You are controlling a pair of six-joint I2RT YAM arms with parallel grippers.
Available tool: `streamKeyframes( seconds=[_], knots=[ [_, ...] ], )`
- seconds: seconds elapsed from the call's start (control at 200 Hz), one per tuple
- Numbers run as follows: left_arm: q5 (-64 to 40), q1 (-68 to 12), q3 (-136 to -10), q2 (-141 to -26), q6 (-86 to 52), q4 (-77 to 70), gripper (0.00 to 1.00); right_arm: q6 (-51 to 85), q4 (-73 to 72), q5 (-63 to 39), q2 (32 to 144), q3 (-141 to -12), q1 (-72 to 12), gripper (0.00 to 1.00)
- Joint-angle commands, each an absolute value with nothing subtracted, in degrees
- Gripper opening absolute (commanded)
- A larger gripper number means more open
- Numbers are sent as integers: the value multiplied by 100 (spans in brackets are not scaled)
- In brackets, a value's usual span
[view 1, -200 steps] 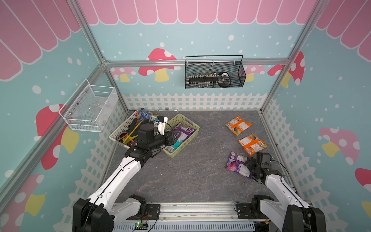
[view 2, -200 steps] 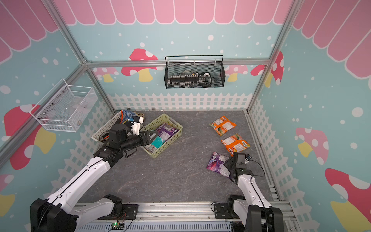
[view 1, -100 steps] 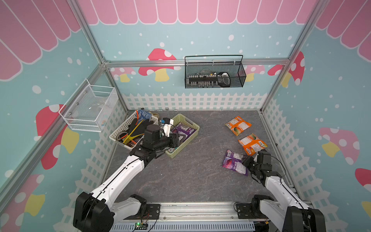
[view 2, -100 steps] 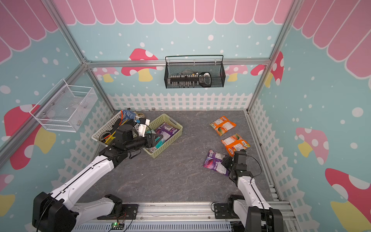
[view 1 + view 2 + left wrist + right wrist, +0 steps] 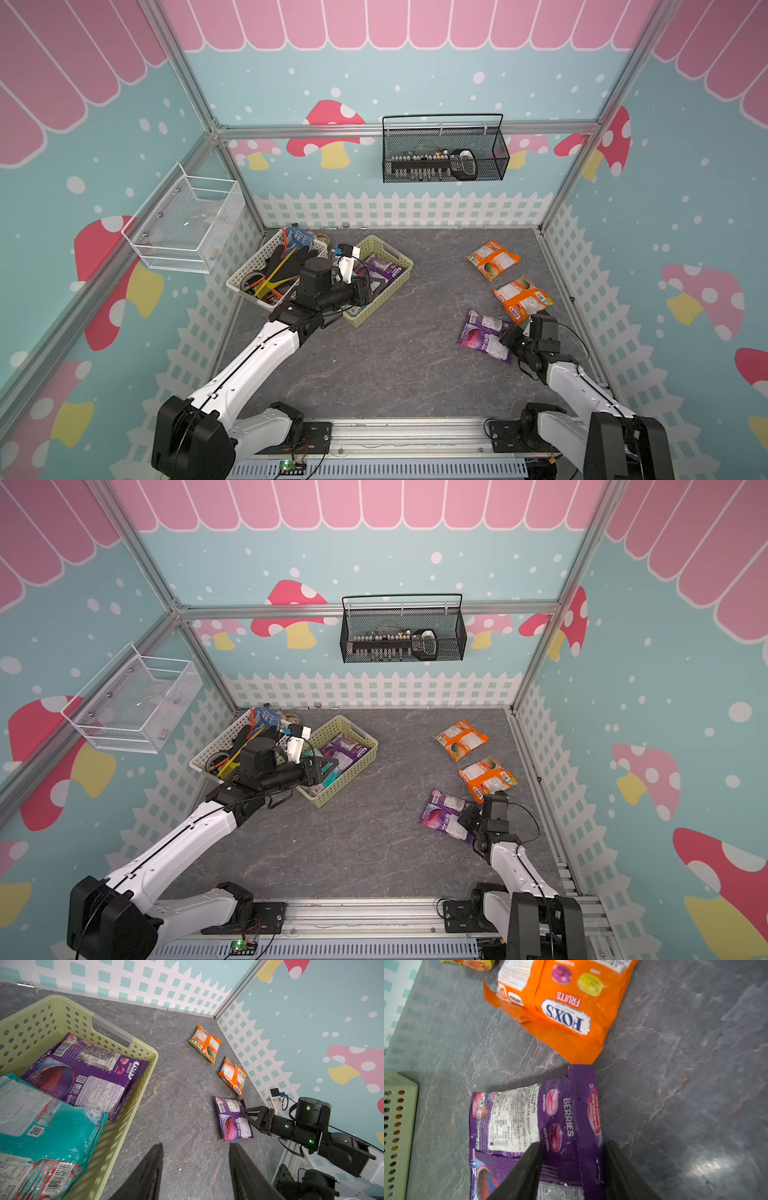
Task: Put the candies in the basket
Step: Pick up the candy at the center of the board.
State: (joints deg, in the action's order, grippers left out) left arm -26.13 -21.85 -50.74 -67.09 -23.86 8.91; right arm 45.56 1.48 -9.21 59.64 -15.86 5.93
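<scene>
As before, R end effector [image 5: 571, 1167] astride purple bag [image 5: 529, 1122]

Left arm [image 5: 257, 357] outstretched, fingers [image 5: 149, 1169] parted – right arm [image 5: 582, 386] low, fingers [image 5: 527, 1169] angled down.

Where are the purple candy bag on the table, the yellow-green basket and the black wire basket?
purple candy bag [image 5: 482, 336]: top view, middle of the bag.
yellow-green basket [image 5: 401, 262]: top view, far rim.
black wire basket [image 5: 494, 162]: top view, mesh side wall.
</scene>
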Motion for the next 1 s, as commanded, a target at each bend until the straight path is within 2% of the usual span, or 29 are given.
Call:
streamKeyframes(
  seconds=[0.0, 0.215, 0.31, 0.425, 0.57, 0.675, 0.795, 0.996],
  knots=[
    [-2544, -2205, -5118, -6776, -2382, 843, 56, 4344, -136, -1308, 5962, -1395, 606, 43],
    [-2486, -2245, -5146, -6860, -2306, 788, 56, 4159, -674, -1767, 6048, -1273, 606, 0],
    [-2168, -2364, -5124, -6806, -1993, 670, 55, 4224, -767, -2213, 5775, -1349, 589, 0],
    [-1301, -3106, -4944, -6602, -937, 200, 52, 4514, -561, -2671, 5263, -1720, 429, 0],
    [-812, -3813, -4538, -6416, 602, -663, 51, 4374, -438, -2784, 4862, -2529, -368, 0],
    [-1221, -3781, -4721, -6528, 1267, -646, 51, 3446, -206, -2688, 5107, -3299, -1201, 0],
    [-1944, -3684, -5056, -6685, 2270, -209, 57, 2471, -77, -2325, 5457, -3875, -2045, 0],
    [-3323, -3157, -5268, -7021, 3127, -21, 62, 943, -715, -1923, 5754, -4014, -3224, 0]
  ],
)
